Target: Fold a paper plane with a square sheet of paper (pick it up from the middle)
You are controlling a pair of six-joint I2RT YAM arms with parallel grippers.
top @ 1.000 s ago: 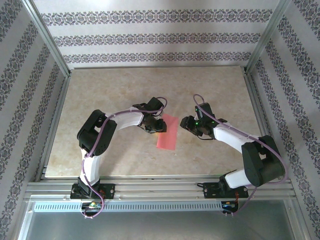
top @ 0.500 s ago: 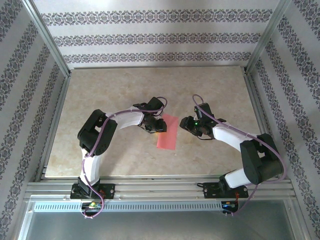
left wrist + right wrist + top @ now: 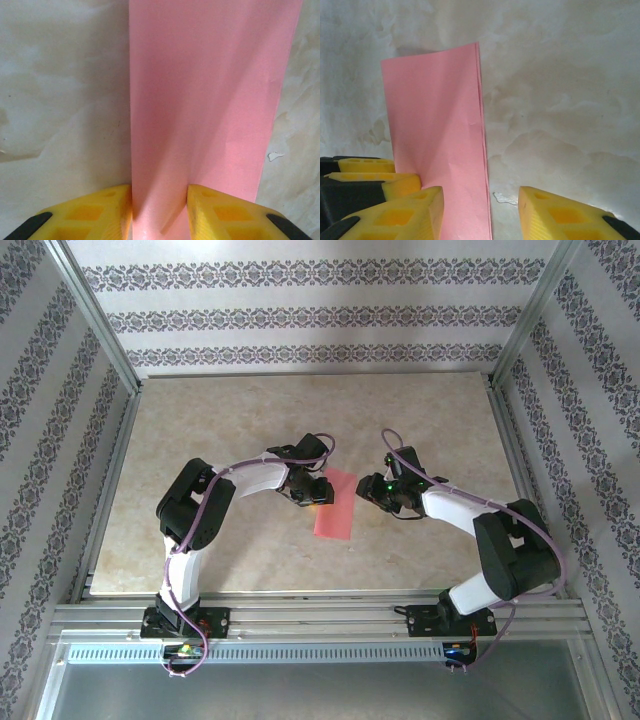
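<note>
Over on the left, the left arm (image 3: 250, 476) reaches in an arc across the marbled counter (image 3: 220, 420) toward the middle. Its left claw (image 3: 312, 492) sits down at the near-left edge of the pink-red sheet of paper (image 3: 336, 508).

Seen from that wrist, the left claw (image 3: 160, 207) has its two yellow fingers (image 3: 100, 212) on either side of the sheet of paper (image 3: 210, 90). The paper fills the gap between them and humps up into a soft ridge, and the claw looks part open around it. The contact is at the very bottom of the view, though, and I would not swear to it.

The sheet itself lies mid-counter as a long folded rectangle, tilted slightly, with most of it flat on the surface.

From the right wrist the sheet of paper (image 3: 435, 115) shows a doubled layer along its right edge. The other claw's yellow fingers (image 3: 365, 166) are touching its lower left side.

The right claw (image 3: 480, 200) is part open and grips nothing. Its left finger is over the sheet's right margin, and its right finger is over bare counter.

From above, the right claw (image 3: 368, 490) sits just beside the sheet's right edge, and the right arm (image 3: 460, 510) curves back to its base.
</note>
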